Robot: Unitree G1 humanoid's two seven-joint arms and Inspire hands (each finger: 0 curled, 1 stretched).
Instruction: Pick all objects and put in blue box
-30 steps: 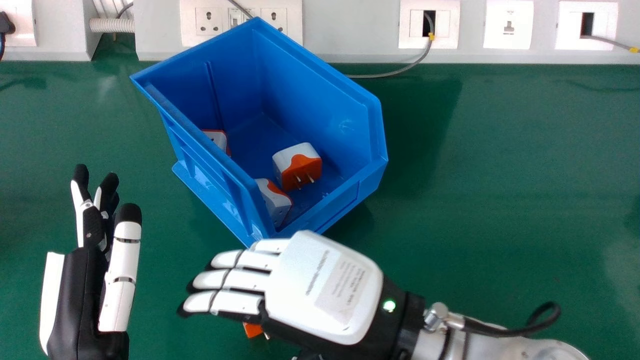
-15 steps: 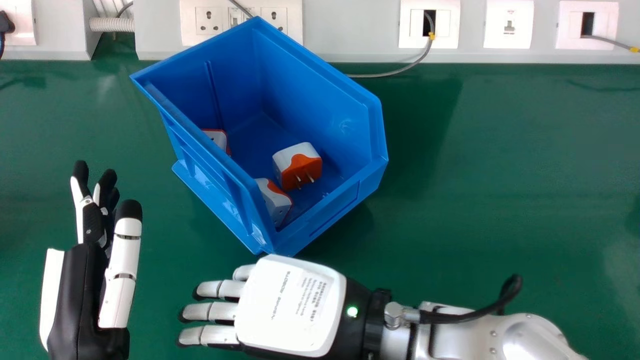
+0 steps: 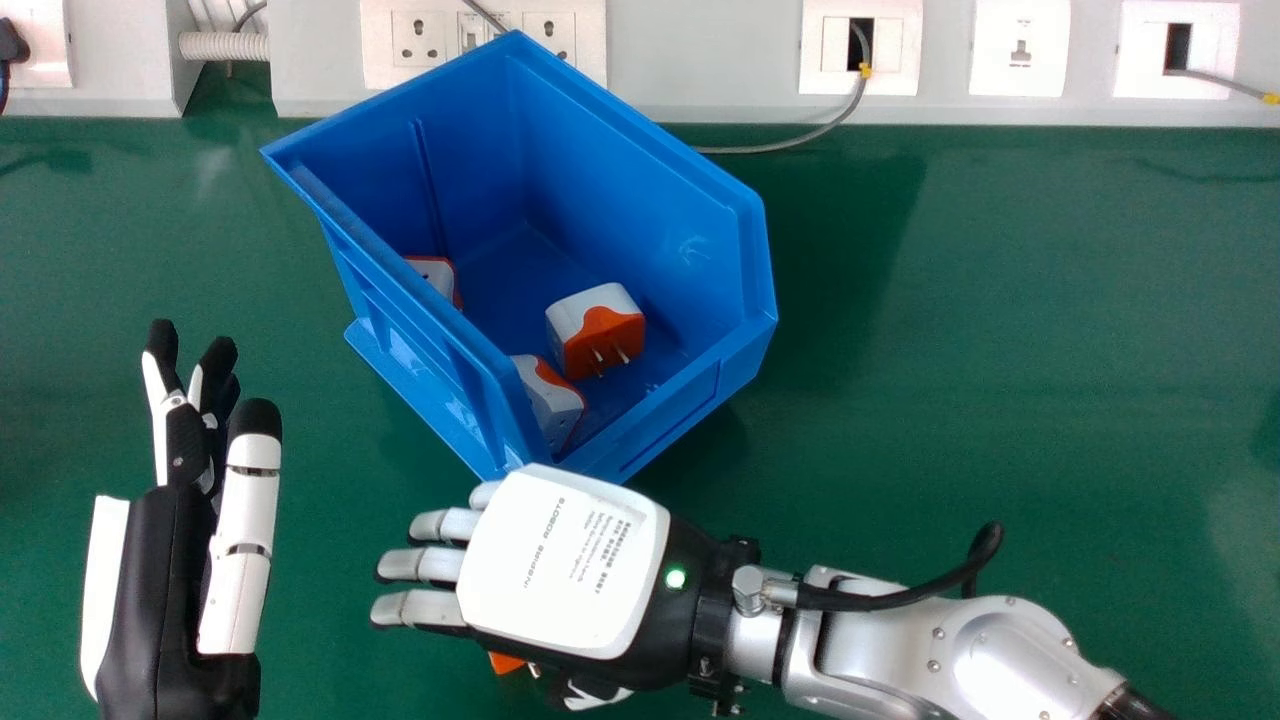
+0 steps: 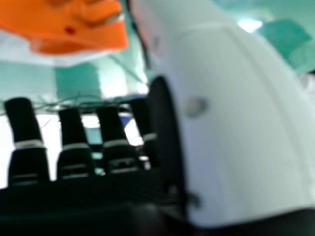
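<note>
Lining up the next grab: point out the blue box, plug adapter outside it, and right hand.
Blue box [image 3: 620, 190], head view: inner wall.
Plug adapter [image 3: 505, 663], head view: orange corner.
Right hand [image 3: 560, 565], head view: white back.

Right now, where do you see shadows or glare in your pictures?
Head view: a soft shadow right of the blue box, pale sheen on the green table near the right edge, and a small green light glowing on the right hand. Right hand view: bright glare spots beyond the thumb.

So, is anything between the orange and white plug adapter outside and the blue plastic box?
Only the robot's black and white right hand, seen between the adapter and the box's near wall; nothing else visible.
</note>
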